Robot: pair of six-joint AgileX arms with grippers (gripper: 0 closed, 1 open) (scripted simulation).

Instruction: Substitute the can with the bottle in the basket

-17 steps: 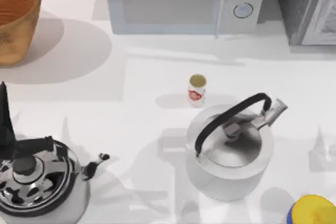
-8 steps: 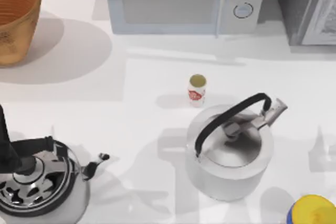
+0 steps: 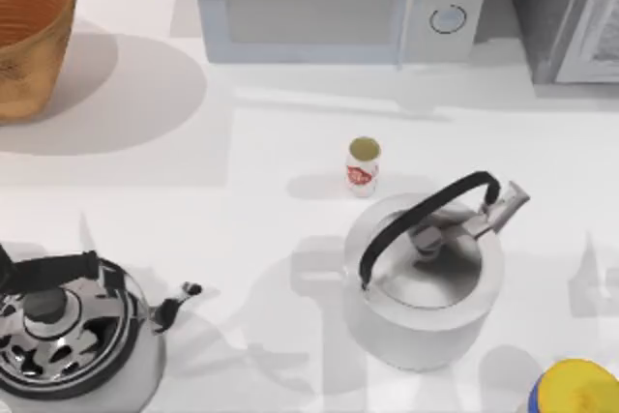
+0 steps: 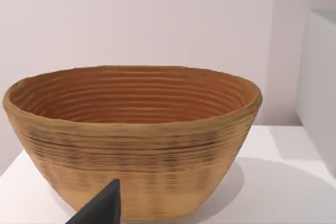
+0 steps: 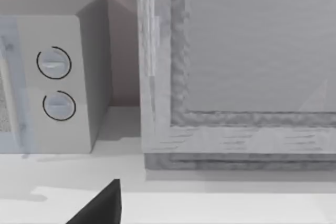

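The brown woven basket point(image 3: 21, 41) stands at the table's far left corner. The left wrist view looks straight at the basket point(image 4: 131, 145) from the side, with a dark tip of my left gripper point(image 4: 102, 208) low in front of it. The small white can point(image 3: 363, 166) with its red mark stands upright on the table near the middle, far from the basket. A blue thing with a round yellow top point(image 3: 575, 389) sits at the near right corner, cut by the edge; I cannot tell whether it is the bottle. A dark tip of my right gripper point(image 5: 102, 205) faces the back right.
A steel kettle point(image 3: 426, 282) with a black handle stands just in front of the can. A second shiny kettle point(image 3: 68, 336) sits at the near left. A microwave point(image 3: 334, 2) and a grey cabinet point(image 3: 566, 12) line the back edge.
The black part of my left arm at the top view's left edge has slid down and out past that edge. The can, basket and kettles have not moved.
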